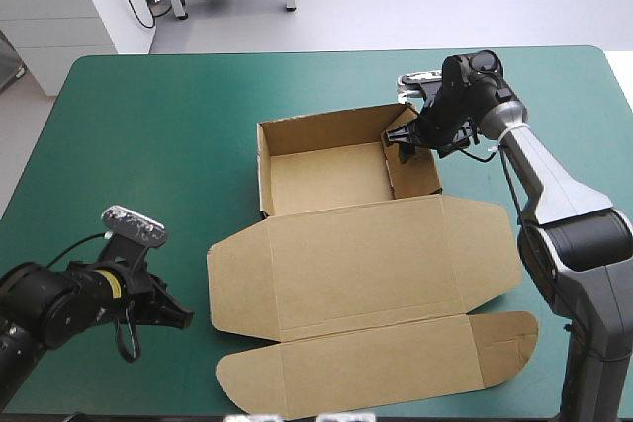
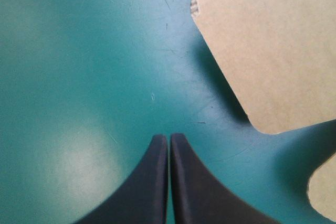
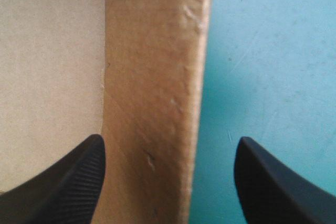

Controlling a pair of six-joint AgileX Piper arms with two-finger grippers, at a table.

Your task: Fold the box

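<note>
The brown box (image 1: 326, 177) stands in the middle of the table as an open tray with raised walls, its lid (image 1: 366, 264) lying flat toward the near edge. My right gripper (image 1: 407, 137) is open over the tray's right wall (image 3: 155, 103), one finger inside the tray and one outside it. My left gripper (image 1: 176, 315) is held above the table at the near left, shut, with nothing in it. In the left wrist view its fingertips (image 2: 169, 142) meet well above the teal-green cover, a little short of the lid's rounded side flap (image 2: 268, 45).
The lid's front flap (image 1: 376, 363) reaches close to the table's near edge. Bare teal-green cover (image 1: 148, 135) lies left of the box and along the far side. A white bench stands beyond the far left corner.
</note>
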